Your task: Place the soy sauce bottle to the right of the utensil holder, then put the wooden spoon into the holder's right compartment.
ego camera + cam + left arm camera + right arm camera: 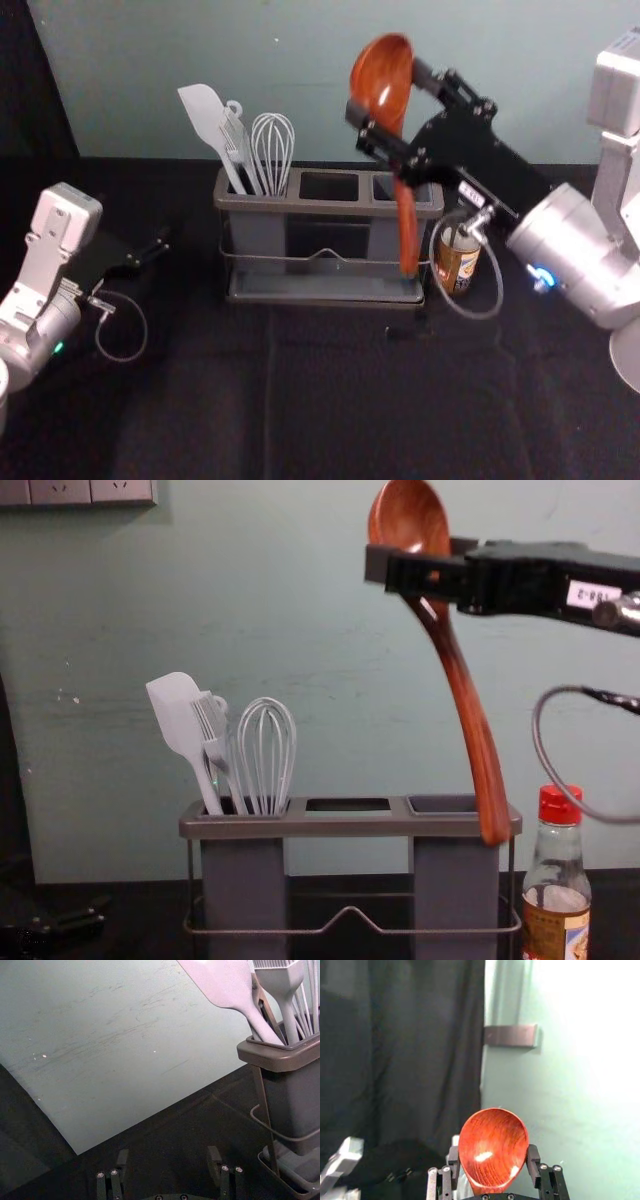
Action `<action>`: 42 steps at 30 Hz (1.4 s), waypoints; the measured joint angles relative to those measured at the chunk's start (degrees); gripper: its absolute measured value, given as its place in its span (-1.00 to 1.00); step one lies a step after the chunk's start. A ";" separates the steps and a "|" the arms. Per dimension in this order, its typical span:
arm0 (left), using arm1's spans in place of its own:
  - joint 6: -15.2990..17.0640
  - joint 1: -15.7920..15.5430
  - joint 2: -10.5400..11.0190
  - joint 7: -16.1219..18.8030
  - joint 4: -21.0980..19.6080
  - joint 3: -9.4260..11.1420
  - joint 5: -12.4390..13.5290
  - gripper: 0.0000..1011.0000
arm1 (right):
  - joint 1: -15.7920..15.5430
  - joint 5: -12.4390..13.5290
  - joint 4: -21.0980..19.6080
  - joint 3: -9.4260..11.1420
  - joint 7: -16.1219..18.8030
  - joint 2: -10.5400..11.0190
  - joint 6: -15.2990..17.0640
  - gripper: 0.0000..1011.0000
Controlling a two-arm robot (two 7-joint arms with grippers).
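The fingers (535, 1160) of our right gripper (388, 92) are parted by about the width of the wooden spoon's bowl, and between them we have the wooden spoon (470, 715), held up by that bowl. From there the handle hangs down at a slight slant, its lower end in front of the right part of the utensil holder's rim in the chest view, outside the right compartment (443, 804). Whether the handle touches the rim, we cannot tell.

Below the spoon, the utensil holder (345, 825) stands on the black-covered desk (330, 400). Its left compartment carries a pale spatula (180, 720), a brush (212, 730) and a whisk (267, 750), all heads up. Just beside the holder, on its right, our soy sauce bottle (557, 900) stands upright under its red cap (560, 805); we cannot tell whether the two touch.

Well off to the left, our left gripper (150, 253) is parked low beside the holder, fingers (121, 1162) wide apart with nothing between them. Behind it all we see a pale green wall (330, 630) and, at its left, a dark curtain (420, 1050).
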 joint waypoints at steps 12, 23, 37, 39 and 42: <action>0.00 0.00 0.00 0.00 0.00 0.00 0.00 0.99 | 3.74 -0.44 6.64 -0.07 -2.81 -2.63 -7.13 0.61; 0.00 0.00 0.00 0.00 0.00 0.00 0.00 0.99 | 8.33 -2.30 14.43 -0.84 -2.60 -4.08 -12.14 0.61; 0.00 0.00 0.00 0.00 0.00 0.00 0.00 0.99 | 13.03 -4.29 22.18 -1.82 -1.49 -5.80 -16.14 0.61; 0.00 0.00 0.00 0.00 0.00 0.00 0.00 0.99 | 13.40 -4.46 23.10 -1.93 -1.30 -6.09 -16.59 0.61; 0.00 0.00 0.00 0.00 0.00 0.00 0.00 0.99 | 13.85 -4.76 24.27 -2.05 -1.26 -6.48 -17.14 0.61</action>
